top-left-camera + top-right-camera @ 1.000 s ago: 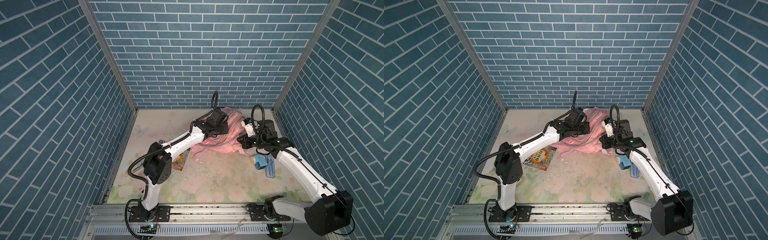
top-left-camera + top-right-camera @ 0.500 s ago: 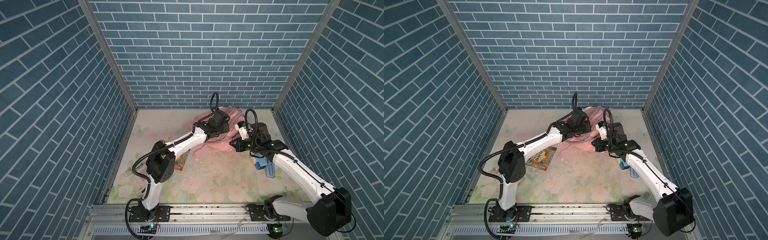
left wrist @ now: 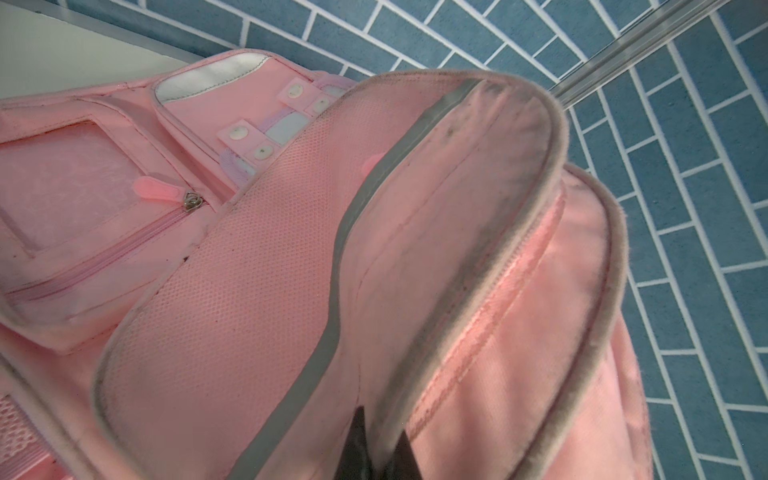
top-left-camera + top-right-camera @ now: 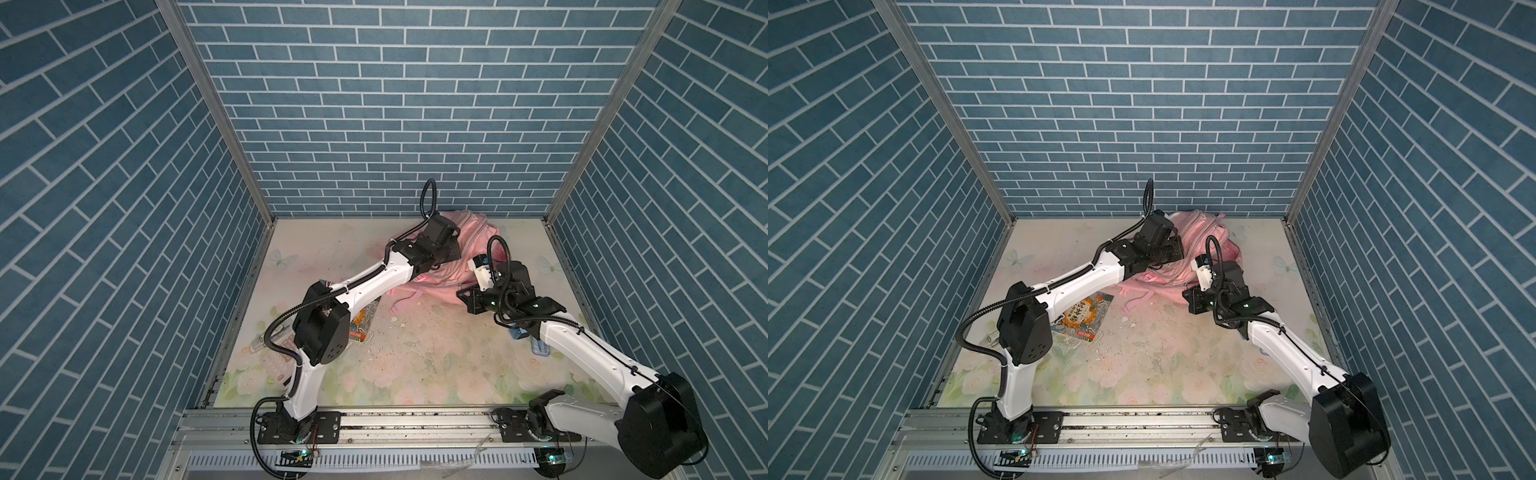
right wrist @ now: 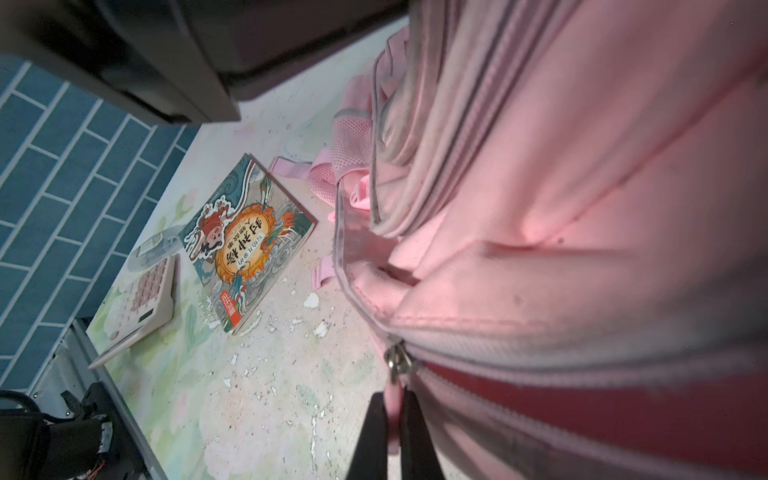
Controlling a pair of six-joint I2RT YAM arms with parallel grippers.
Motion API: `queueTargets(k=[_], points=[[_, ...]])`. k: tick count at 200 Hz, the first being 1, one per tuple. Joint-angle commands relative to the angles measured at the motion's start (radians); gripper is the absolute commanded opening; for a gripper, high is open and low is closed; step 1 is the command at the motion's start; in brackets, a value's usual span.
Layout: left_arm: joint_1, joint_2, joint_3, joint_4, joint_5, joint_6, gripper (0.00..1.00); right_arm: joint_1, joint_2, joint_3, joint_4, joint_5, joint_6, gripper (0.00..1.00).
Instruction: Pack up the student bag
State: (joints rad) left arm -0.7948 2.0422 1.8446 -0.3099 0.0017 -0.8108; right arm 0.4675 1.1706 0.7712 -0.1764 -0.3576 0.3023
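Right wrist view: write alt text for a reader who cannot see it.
The right pincer pinches the pink zip pull of a pink backpack. Beyond lie an illustrated book and a calculator on the floral table.

My floral tabletop (image 4: 436,365) carries the student bag (image 4: 436,284) at the back. Front-left of the bag lies a picture book (image 4: 1082,318), with a calculator (image 5: 143,305) farther out that way. A bluish case (image 4: 540,347) sits front-right of the bag, and white flecks (image 5: 311,300) lie scattered in front.
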Motion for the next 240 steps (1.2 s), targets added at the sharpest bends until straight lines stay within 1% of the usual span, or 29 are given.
queueTargets(k=[1,4,10,25,32,42,53,70,87,111,126,136,164,183,191,240], points=[[0.020,-0.041,-0.008,0.127,0.075,0.086,0.14,-0.012,-0.039,0.001,0.054,0.004,-0.066,0.00],[0.023,-0.045,-0.015,0.122,0.082,0.102,0.21,-0.014,-0.040,0.004,0.051,0.000,-0.071,0.00],[0.030,-0.049,-0.025,0.107,0.100,0.136,0.30,-0.022,-0.044,0.007,0.044,-0.008,-0.078,0.00],[0.046,-0.057,-0.032,0.048,0.129,0.254,0.44,-0.039,-0.054,0.014,0.034,-0.034,-0.104,0.00],[0.052,-0.059,-0.027,0.013,0.138,0.322,0.48,-0.044,-0.062,0.016,0.027,-0.039,-0.118,0.00],[0.059,-0.060,-0.014,-0.047,0.139,0.424,0.51,-0.052,-0.071,0.017,0.019,-0.059,-0.148,0.00],[0.060,-0.063,-0.004,-0.103,0.135,0.534,0.53,-0.059,-0.083,0.017,0.003,-0.068,-0.176,0.00],[0.059,-0.074,-0.011,-0.148,0.148,0.701,0.55,-0.083,-0.099,0.015,-0.022,-0.093,-0.217,0.00],[0.050,-0.082,-0.029,-0.167,0.177,0.850,0.58,-0.107,-0.107,0.017,-0.050,-0.130,-0.251,0.00],[0.015,-0.089,-0.067,-0.167,0.156,1.047,0.61,-0.125,-0.116,0.029,-0.094,-0.153,-0.281,0.00],[0.002,-0.091,-0.090,-0.155,0.143,1.139,0.62,-0.134,-0.127,0.031,-0.110,-0.173,-0.301,0.00],[0.001,-0.093,-0.104,-0.138,0.138,1.167,0.63,-0.138,-0.135,0.030,-0.116,-0.180,-0.309,0.00],[0.001,-0.099,-0.142,-0.114,0.196,1.259,0.65,-0.149,-0.148,0.036,-0.135,-0.195,-0.329,0.00],[0.000,-0.096,-0.169,-0.102,0.215,1.297,0.66,-0.151,-0.149,0.042,-0.142,-0.200,-0.337,0.00],[0.003,-0.093,-0.181,-0.086,0.194,1.297,0.67,-0.151,-0.149,0.045,-0.145,-0.202,-0.338,0.00],[0.011,-0.038,-0.201,-0.025,0.177,1.268,0.67,-0.153,-0.132,0.051,-0.149,-0.208,-0.342,0.00]])
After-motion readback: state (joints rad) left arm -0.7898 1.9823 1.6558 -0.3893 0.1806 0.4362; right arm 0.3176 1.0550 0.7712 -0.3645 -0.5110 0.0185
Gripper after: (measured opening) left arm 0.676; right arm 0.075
